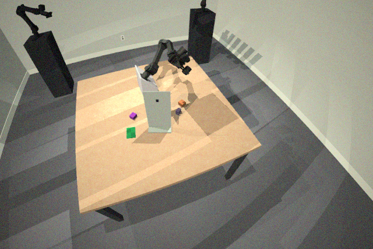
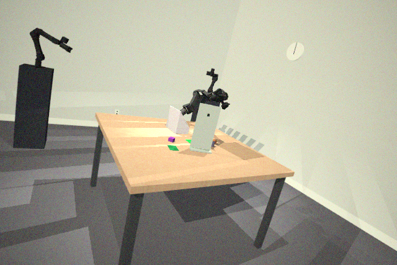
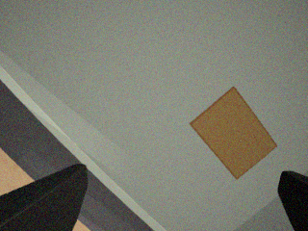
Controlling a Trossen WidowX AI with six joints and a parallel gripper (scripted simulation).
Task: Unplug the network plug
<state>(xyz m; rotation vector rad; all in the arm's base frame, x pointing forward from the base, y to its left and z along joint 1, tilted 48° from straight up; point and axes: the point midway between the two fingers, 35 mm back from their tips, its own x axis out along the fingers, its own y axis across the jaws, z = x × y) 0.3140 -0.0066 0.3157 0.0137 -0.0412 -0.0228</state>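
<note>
Panel (image 1: 158,114) (image 2: 205,130) stands upright on the table (image 1: 144,161) (image 2: 192,166) from above, our gripper (image 1: 186,70) (image 2: 226,105) (image 3: 185,179) raised at its one o'clock, a green patch (image 1: 130,132) (image 2: 173,148) at eight. From outside, we see that patch at the panel's eight o'clock; we cannot make out the plug—nor tell whether it is socketed. At the wrist, our fingers stand wide apart—nothing between them—with a brown square (image 3: 234,133) towards four o'clock.
</note>
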